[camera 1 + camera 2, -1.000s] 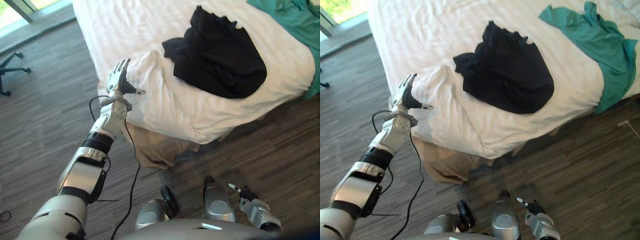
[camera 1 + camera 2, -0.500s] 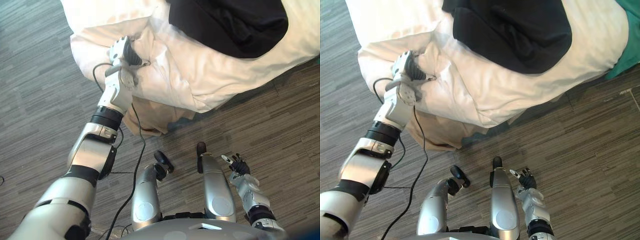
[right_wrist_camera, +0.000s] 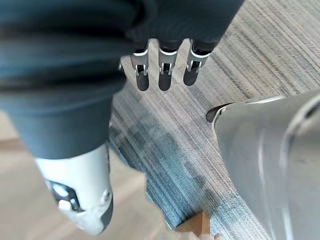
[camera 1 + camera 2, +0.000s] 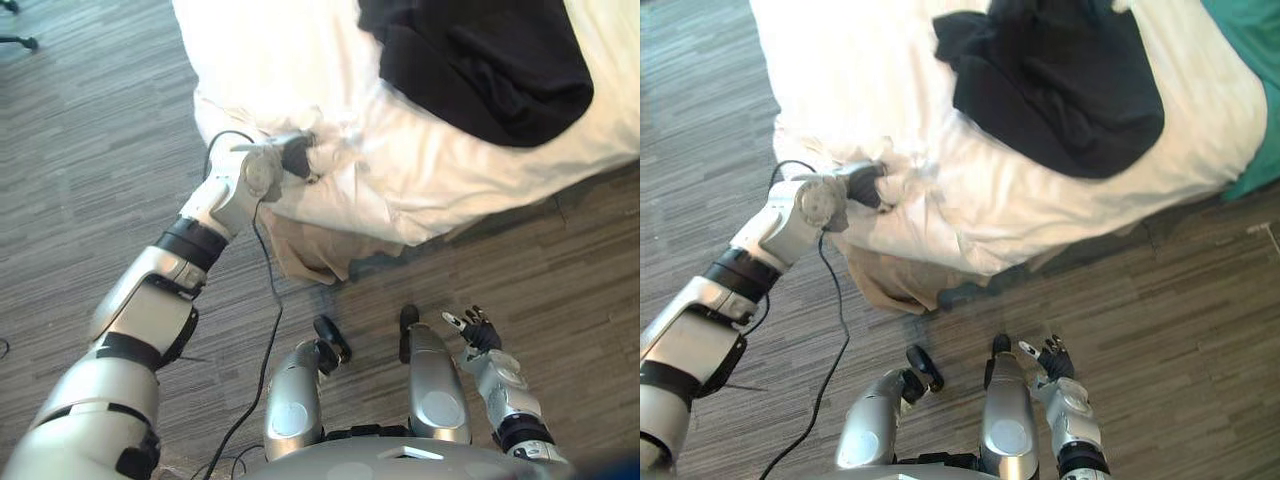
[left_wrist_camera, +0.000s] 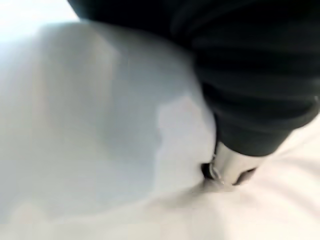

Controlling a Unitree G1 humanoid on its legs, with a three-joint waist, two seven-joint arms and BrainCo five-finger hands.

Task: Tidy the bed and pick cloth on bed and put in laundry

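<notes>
Bed corner [image 4: 230, 90]: left hand [image 4: 297, 158] at sheet edge [image 4: 400, 225], black cloth [image 4: 480, 70] beyond

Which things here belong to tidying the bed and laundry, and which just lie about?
Belong to the job: white duvet, with the left hand at its corner; black garment and green garment lying on it.
Lying about: tan cloth hanging under the duvet; right hand, open, idle above the floor.

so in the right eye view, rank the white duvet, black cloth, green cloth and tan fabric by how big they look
1. white duvet
2. black cloth
3. green cloth and tan fabric: too close to rank
</notes>
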